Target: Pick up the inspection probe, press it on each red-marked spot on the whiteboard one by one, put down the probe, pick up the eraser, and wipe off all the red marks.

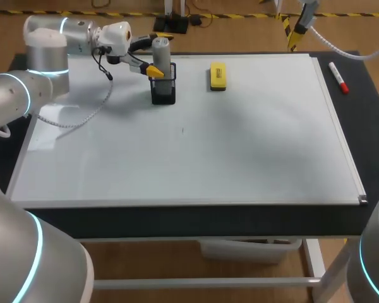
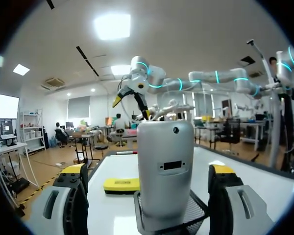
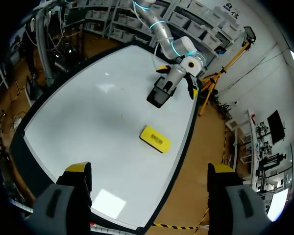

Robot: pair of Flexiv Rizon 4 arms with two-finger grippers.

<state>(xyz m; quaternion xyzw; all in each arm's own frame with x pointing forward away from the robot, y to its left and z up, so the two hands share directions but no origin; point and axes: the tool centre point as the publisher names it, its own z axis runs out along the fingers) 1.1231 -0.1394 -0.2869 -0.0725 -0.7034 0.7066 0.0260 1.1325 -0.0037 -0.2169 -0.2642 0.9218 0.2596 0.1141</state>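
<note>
whiteboard [image 1: 240, 145]: eraser [image 1: 218, 76] near mesh holder [image 1: 163, 93] | probe [image 1: 162, 52] upright inside it

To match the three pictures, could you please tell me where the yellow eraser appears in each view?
Head view: the eraser lies on the whiteboard near its far edge, right of the holder.
Left wrist view: the eraser lies beyond the holder, beside the probe.
Right wrist view: the eraser lies ahead of the right gripper, before the holder.
Shared landmark: the black holder with the grey probe.
</note>
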